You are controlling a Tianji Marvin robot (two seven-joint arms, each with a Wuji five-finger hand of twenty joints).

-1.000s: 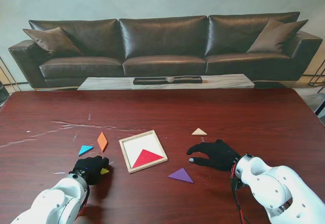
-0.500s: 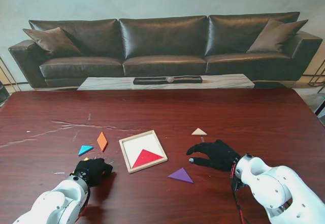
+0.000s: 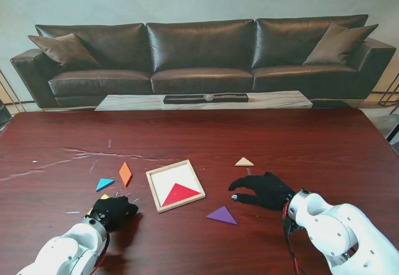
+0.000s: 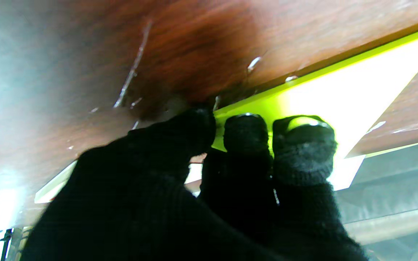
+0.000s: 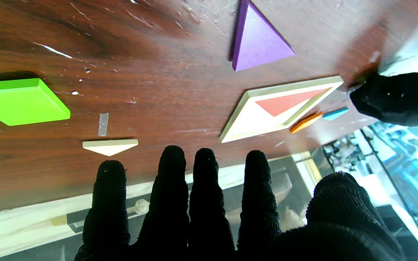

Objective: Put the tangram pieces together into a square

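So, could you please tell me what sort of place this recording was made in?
Most likely a living room or lounge, perhaps an office lounge used for testing. A long dark leather sofa with cushions stands against a plain wall, a low coffee table sits before it, and the work surface is a dark wooden table.

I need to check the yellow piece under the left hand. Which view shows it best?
The left wrist view: the yellow piece is large right of centre, fingers on its edge. The stand view shows only a sliver beside the left hand; the right wrist view hides it.
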